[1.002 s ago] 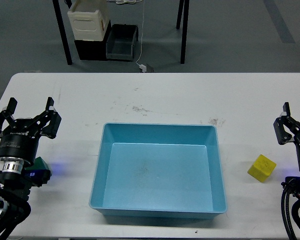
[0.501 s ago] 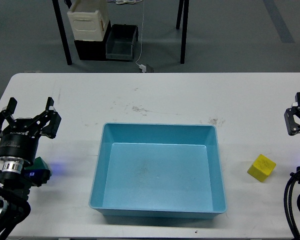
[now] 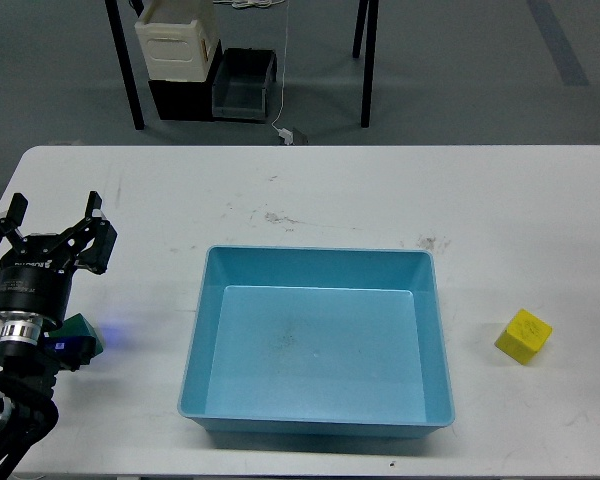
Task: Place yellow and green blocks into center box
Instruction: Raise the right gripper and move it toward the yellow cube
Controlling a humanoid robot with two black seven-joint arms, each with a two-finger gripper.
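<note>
The box sits at the middle of the bench, open and empty; neither block is in it yet. The yellow block lies on the bench well right of the box, level with its middle, tilted a little and touched by nothing. The green block lies left of the box, at about the same depth, mostly hidden behind the left arm's wrist; only a corner shows, with a blue glow on the bench just beside it.

The main change is on the right: a second ago the right gripper stood right of the yellow block near the bench edge, half a second ago it was partly out of view at the right edge, and now it is out of view altogether. So the right arm has pulled away from the yellow block, not towards it, and that block has not moved. Whether the right fingers are spread or closed cannot be said.

The left gripper has shifted slightly left and further from the box. Its fingers are spread wide and hold nothing; they stand above and beyond the green block, not around it.

My reading is that the task is still at its start. The left arm looks closest to acting, and would need to come down over the green block before closing.
</note>
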